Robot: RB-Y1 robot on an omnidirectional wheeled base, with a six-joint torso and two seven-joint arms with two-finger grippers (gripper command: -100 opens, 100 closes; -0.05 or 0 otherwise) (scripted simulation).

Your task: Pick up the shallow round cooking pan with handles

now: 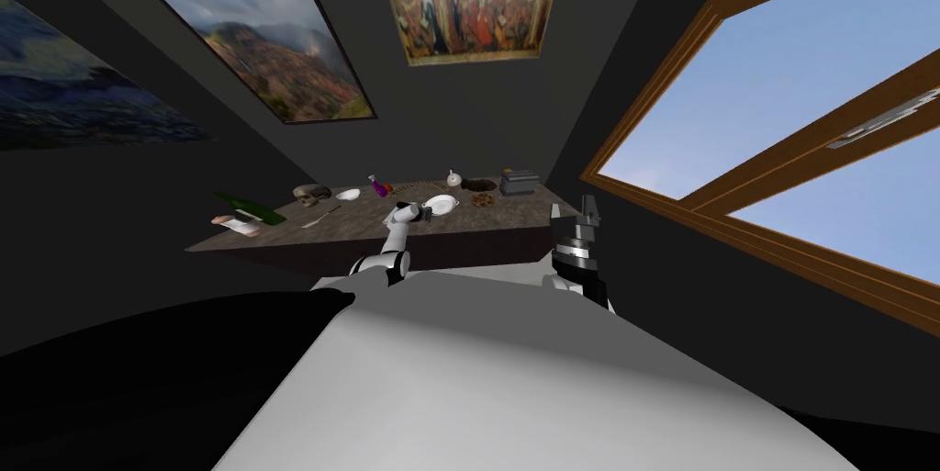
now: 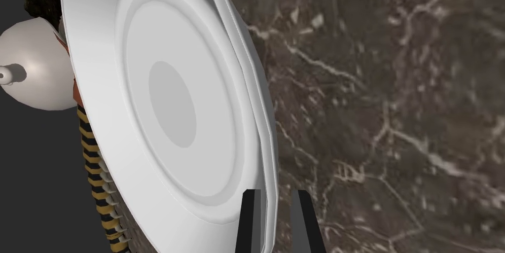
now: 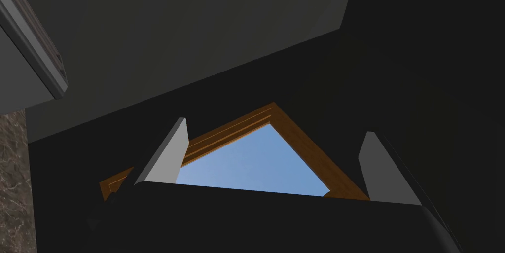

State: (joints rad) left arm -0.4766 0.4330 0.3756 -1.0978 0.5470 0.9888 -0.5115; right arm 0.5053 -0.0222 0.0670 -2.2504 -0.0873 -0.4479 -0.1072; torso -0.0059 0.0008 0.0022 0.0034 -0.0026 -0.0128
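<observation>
Left wrist view: left pincer [image 2: 272, 195] open around rim of white pan [image 2: 172, 102].

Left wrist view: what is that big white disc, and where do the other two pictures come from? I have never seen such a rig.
This is a two-armed robot, and each picture comes from one of its own cameras. The head view looks down on a dark marble table with dishes and a green bottle. The left wrist view looks along the left pincer. The white disc is the pan, and the pincer's two fingers are open on either side of its rim. Beyond the pan sits a round white vessel. The right wrist view looks along the right pincer, which is open and holds nothing, by the table's right end.
</observation>
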